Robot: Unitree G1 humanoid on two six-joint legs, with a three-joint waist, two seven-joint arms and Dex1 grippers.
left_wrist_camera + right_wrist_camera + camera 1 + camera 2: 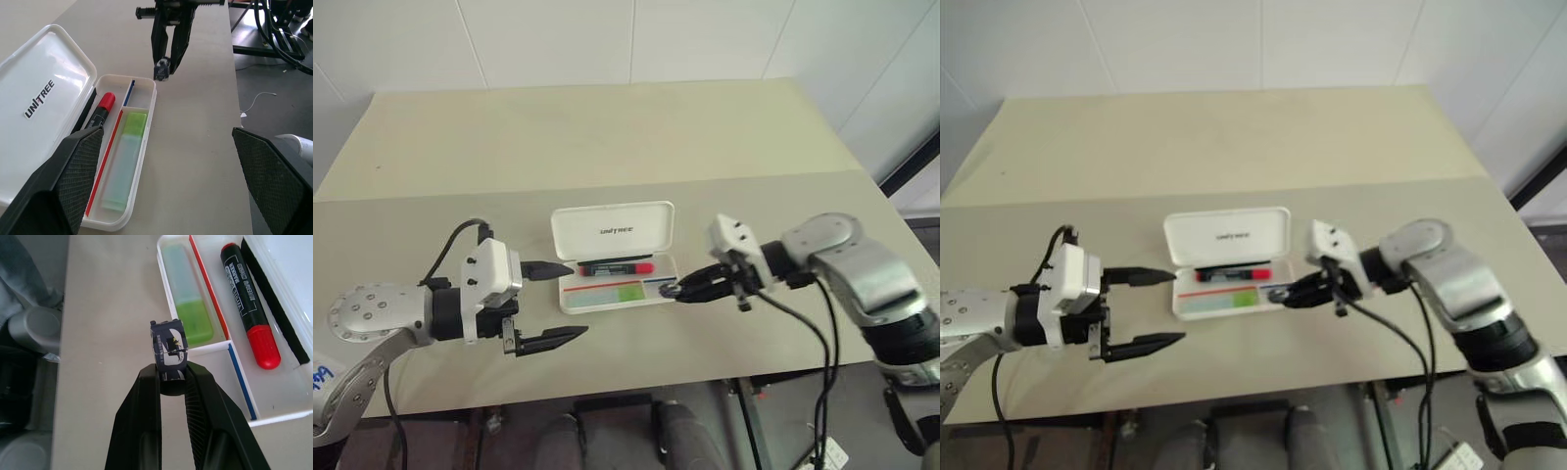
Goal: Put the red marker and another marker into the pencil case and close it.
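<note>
Right gripper (171, 377) clamped on small dark blue block with printed label (168, 348), hovering just off open end of pencil case (570, 299). Beyond fingertips: green block (188, 320) in near tray slot, red marker (250, 323) in next slot, lid (612, 230) standing open behind. Left gripper (548, 305) spread wide, empty, beside case's other end. Red marker looks stowed; closing remains. Judgement: push lid from its far edge, brace base against sliding.

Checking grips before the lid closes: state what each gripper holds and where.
Right gripper pinches a small dark blue printed object by its lower end; what it is cannot be told. Left gripper is open, holding nothing.
</note>
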